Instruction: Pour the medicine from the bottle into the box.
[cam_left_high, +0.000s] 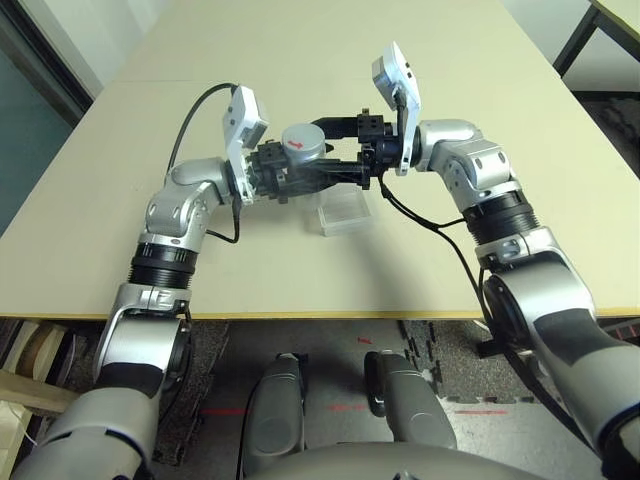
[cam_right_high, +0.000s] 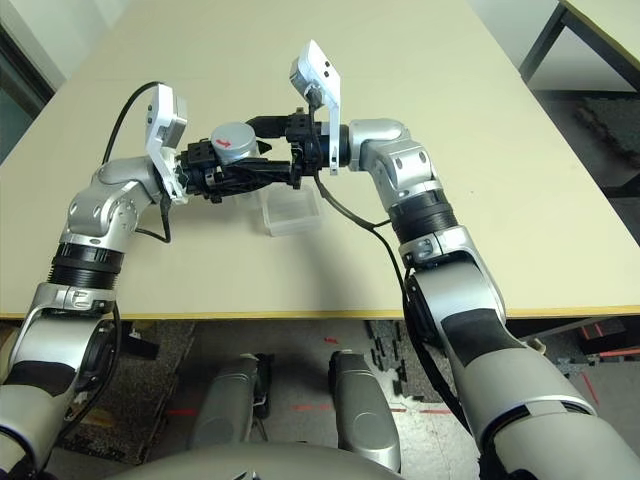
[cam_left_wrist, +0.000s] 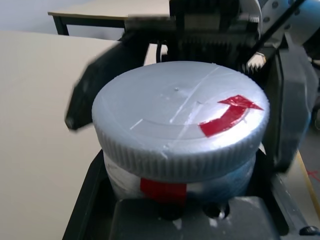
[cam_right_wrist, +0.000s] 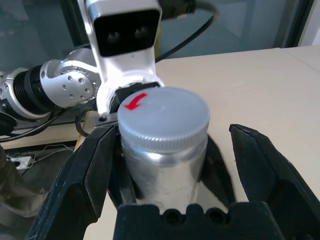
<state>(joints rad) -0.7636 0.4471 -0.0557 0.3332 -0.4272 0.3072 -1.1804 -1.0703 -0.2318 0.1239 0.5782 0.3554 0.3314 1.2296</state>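
The silvery bottle (cam_left_high: 302, 143) stands upright above the table, its grey cap with the red arrow (cam_left_wrist: 180, 120) screwed on. My left gripper (cam_left_high: 300, 168) is shut on the bottle's body just below the cap. My right gripper (cam_right_wrist: 170, 172) comes in from the opposite side and is open, one black finger (cam_right_wrist: 87, 175) on either side of the bottle (cam_right_wrist: 162, 140), with a clear gap at the other finger. The clear plastic box (cam_left_high: 345, 213) lies on the table right under the two grippers. The medicine is hidden.
The beige table (cam_left_high: 450, 80) stretches wide around the box, with its front edge (cam_left_high: 300, 317) near my body. A second table with dark legs (cam_left_high: 600, 25) stands at the far right, across a strip of floor.
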